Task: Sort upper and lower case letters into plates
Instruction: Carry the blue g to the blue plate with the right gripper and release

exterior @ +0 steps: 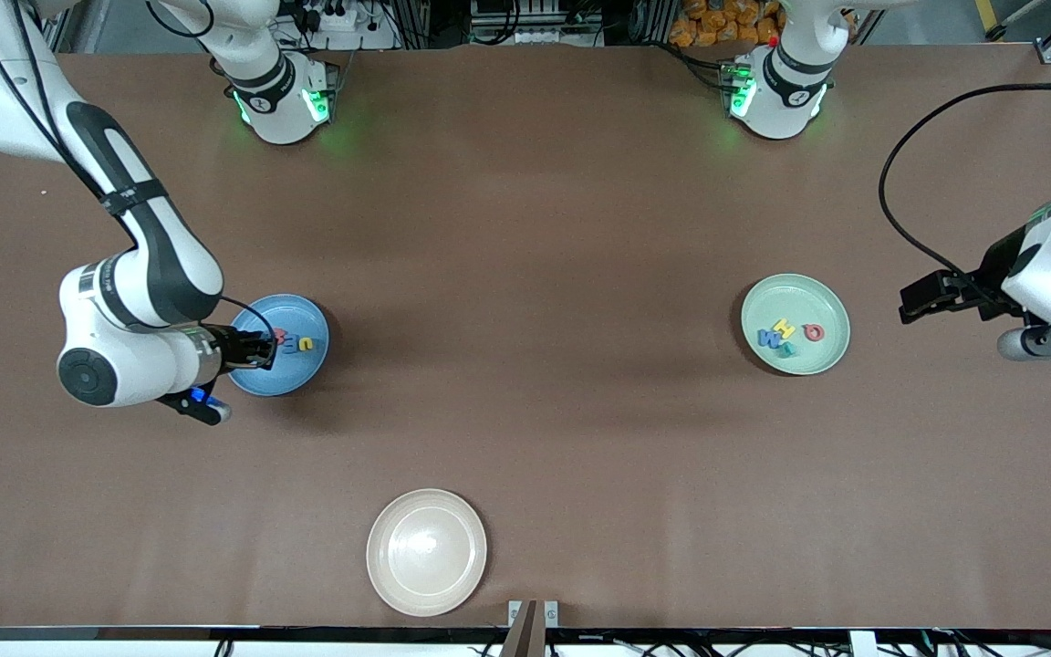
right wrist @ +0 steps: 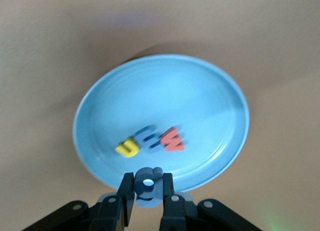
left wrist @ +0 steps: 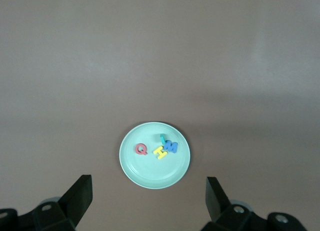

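Observation:
The blue plate (exterior: pixel 293 365) lies toward the right arm's end of the table, with a yellow u (right wrist: pixel 127 148), a blue letter (right wrist: pixel 149 137) and a red w (right wrist: pixel 172 139) in it. My right gripper (exterior: pixel 263 349) hangs over that plate's rim, shut on a blue lowercase g (right wrist: pixel 148 186). The mint green plate (exterior: pixel 817 360) lies toward the left arm's end and holds a red Q (left wrist: pixel 141 149), a yellow H (left wrist: pixel 159 152), a blue M (left wrist: pixel 171 147) and a teal letter (left wrist: pixel 162 139). My left gripper (exterior: pixel 916 298) is open and empty, up beside the green plate.
A cream-beige plate (exterior: pixel 427 551) lies empty near the table's front edge, nearer the front camera than both other plates. The two arm bases (exterior: pixel 281 96) stand along the back edge. A black cable (exterior: pixel 909 173) loops over the table by the left arm.

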Robot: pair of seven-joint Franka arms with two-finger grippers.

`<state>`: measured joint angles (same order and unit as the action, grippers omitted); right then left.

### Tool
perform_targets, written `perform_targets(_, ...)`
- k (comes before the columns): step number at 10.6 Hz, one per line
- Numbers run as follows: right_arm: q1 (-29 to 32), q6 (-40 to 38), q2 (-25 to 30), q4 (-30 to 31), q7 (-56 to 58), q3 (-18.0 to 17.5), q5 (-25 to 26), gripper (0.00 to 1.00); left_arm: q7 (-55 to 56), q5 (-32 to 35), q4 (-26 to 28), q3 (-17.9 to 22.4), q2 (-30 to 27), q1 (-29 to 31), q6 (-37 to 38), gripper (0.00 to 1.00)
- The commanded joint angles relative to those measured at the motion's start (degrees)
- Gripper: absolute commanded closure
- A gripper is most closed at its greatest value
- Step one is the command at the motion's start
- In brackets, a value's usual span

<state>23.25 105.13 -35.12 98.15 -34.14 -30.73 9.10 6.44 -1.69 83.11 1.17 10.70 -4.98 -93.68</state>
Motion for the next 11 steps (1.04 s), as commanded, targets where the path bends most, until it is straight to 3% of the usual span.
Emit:
perform_targets(1,-1.5,1.8,1.6,2.2,1.3,2.2,0.7,0.12,-1.6,-1.7,3.9,2.2,-4.3,-1.7,-0.2,0.00)
perform_targets(2,-1.5,1.7,1.6,2.2,1.3,2.7,0.6,0.00,-1.7,-1.5,4.0,2.2,-4.5,-1.7,-0.1,0.00)
perform_targets(5,-2.2,1.0,3.1,1.3,1.4,2.6,0.5,0.00,-1.3,-0.4,4.3,-3.0,-6.4,1.7,0.2,0.00)
perform_targets(9,-4.2,0.2,8.5,-0.8,2.0,2.6,0.2,0.00,-0.4,1.0,4.0,-4.3,-6.4,1.9,0.2,0.00)
perform_targets(11,-4.5,-0.4,12.3,-2.1,8.8,3.8,0.0,0.00,-0.6,1.3,3.6,-5.6,-6.6,1.9,0.2,0.00)
